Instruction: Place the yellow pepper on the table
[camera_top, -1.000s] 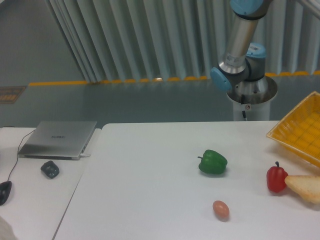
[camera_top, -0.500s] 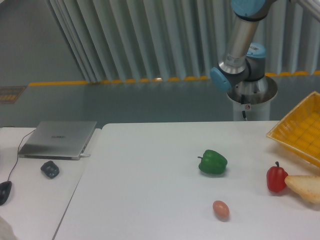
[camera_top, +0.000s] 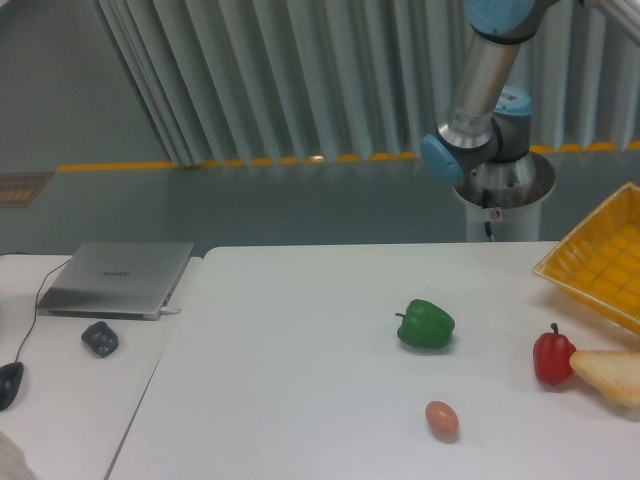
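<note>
Little has shifted over the past second: only the arm (camera_top: 478, 95) by its pedestal at the rear has edged slightly, its unseen gripper sinking a touch lower, while everything on the table (camera_top: 300, 340) sits unmoved. The single fixed camera looks across the white tabletop, where a green pepper (camera_top: 425, 324) rests near the middle, a small brown egg (camera_top: 441, 419) lies nearer the camera, and a red pepper (camera_top: 552, 356) stands touching a piece of bread (camera_top: 608, 374) at the right edge, below a yellow basket (camera_top: 598, 262). To the left, a smaller desk holds a grey laptop (camera_top: 118, 277) and a dark object (camera_top: 99, 338). The yellow pepper is nowhere visible; it may lie in the basket, whose interior runs out of frame, or be hidden elsewhere. The gripper is also outside the picture, so whether its jaws stand wide or narrow cannot be told. Judging by its neighbours, the yellow pepper should be light, hollow and glossy, firm yet liable to slip; a hold across the lobed body, not the stem, seems safest.
</note>
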